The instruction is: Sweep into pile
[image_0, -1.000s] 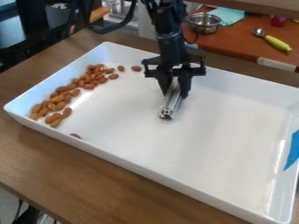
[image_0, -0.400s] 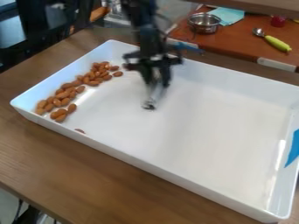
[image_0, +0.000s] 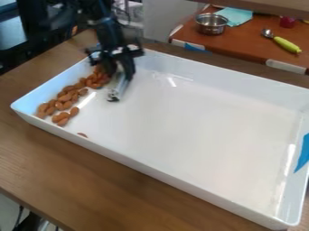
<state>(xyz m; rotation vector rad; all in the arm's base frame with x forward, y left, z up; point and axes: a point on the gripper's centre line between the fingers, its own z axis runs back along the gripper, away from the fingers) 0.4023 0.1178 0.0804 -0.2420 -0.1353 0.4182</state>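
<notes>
My gripper [image_0: 120,72] hangs over the tray's back left part, shut on a short silver metal bar [image_0: 117,90] that slants down toward the tray floor. Brown almonds [image_0: 65,99] lie in a loose band along the left wall of the white tray [image_0: 199,131]. The band's far end is partly hidden behind the gripper, and the bar is just to the right of it. One single almond [image_0: 82,135] lies apart by the front wall, at the lower left.
Blue tape [image_0: 303,155] is on the tray's right wall. On the brown table behind stand a metal bowl [image_0: 212,23], a teal cloth [image_0: 235,16] and a spoon with a yellow-green handle [image_0: 286,44]. The tray's raised walls surround the work area.
My gripper has moved left with the bar, from the tray's back middle to beside the almonds. The tray has shifted slightly, and the almonds at the back now sit closer to the others.
</notes>
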